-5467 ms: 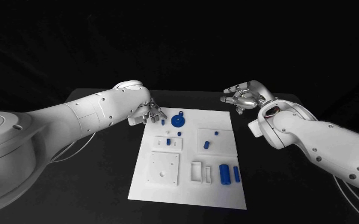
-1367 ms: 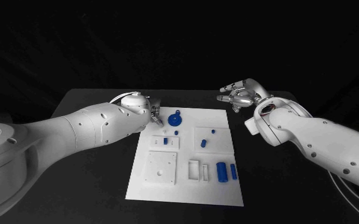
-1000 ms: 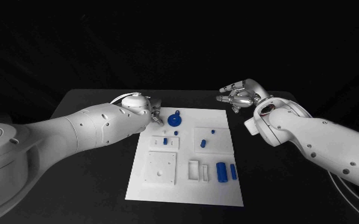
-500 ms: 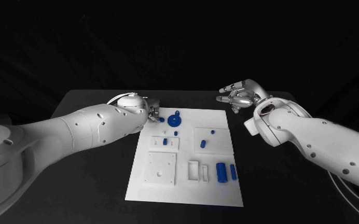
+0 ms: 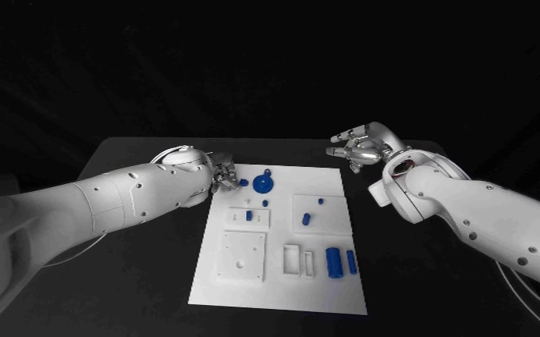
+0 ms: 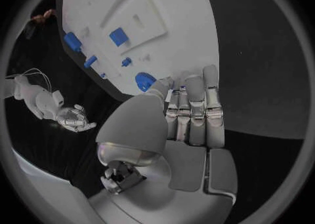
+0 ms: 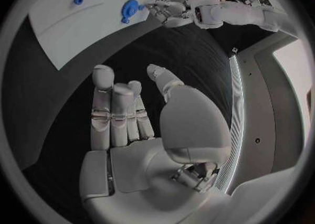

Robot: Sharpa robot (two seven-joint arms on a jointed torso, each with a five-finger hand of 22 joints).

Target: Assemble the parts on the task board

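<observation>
The white task board lies mid-table with several blue parts on it. A blue gear sits near its far left corner, also seen as the gear and the gear. Just left of it is a small blue peg, and my left hand has its fingertips beside it, part open, at the board's far left edge. My right hand hovers off the far right corner of the board, fingers apart and holding nothing. My right wrist view also shows the left hand at the peg.
Further blue parts rest on the board: a short peg, a block, a peg, and two cylinders near the front. A raised white square plate sits front left. Black table surrounds the board.
My left hand has lowered a little, and the small peg beside the gear is at its fingertips. The right hand has stayed where it was.
</observation>
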